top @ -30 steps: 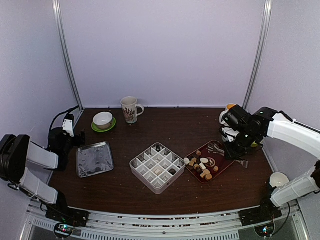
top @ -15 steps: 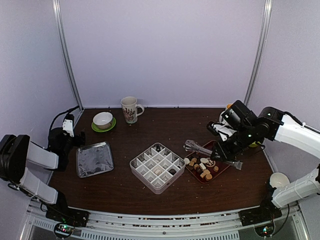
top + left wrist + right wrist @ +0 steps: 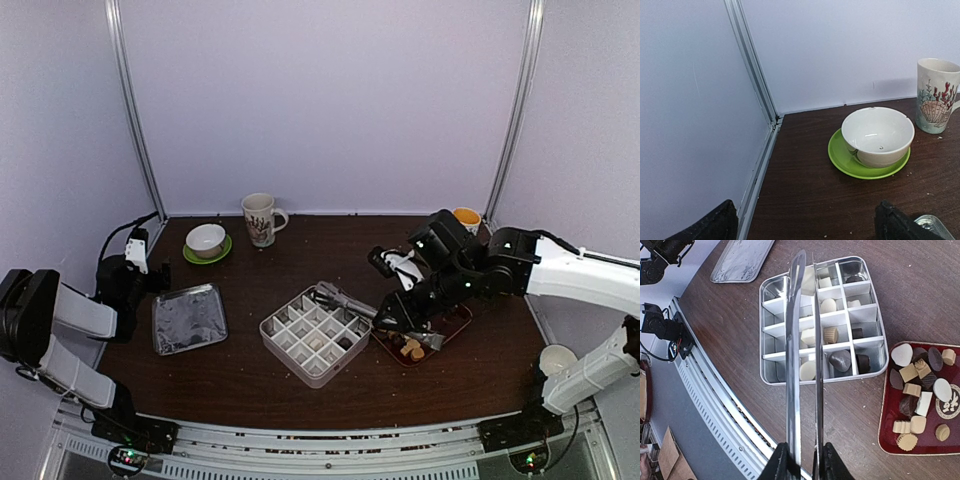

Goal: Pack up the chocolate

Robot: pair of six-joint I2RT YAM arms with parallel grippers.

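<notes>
Chocolate (image 3: 914, 399): I see a loose pile of brown, tan and white pieces lying on a red tray (image 3: 884, 410) at the right of the bench (image 3: 240, 380). More pieces sit in a divided box (image 3: 771, 371) just left of the tray, one to a compartment. Several compartments hold nothing.

Tongs (image 3: 803, 345): the two long metal blades run nearly parallel and close together. Their tips are over the far part of the box. A pale piece shows at the tips; I cannot tell whether it is pinched there or lies in the compartment beneath.

Right fingers (image 3: 781, 463): clenched on the handle end of the tongs, one on each side. The right arm reaches across above the tray.

Left fingers (image 3: 715, 226): released, spread wide apart with nothing between them, held low at the far left of the bench.

Surroundings: a white bowl (image 3: 878, 135) stands on a green saucer (image 3: 860, 169) in front of the left fingers. A patterned mug (image 3: 937, 95) stands to its right, near but apart. A flat silver lid (image 3: 188, 318) lies left of the box. A yellow cup (image 3: 466, 215) stands at the far right corner.
</notes>
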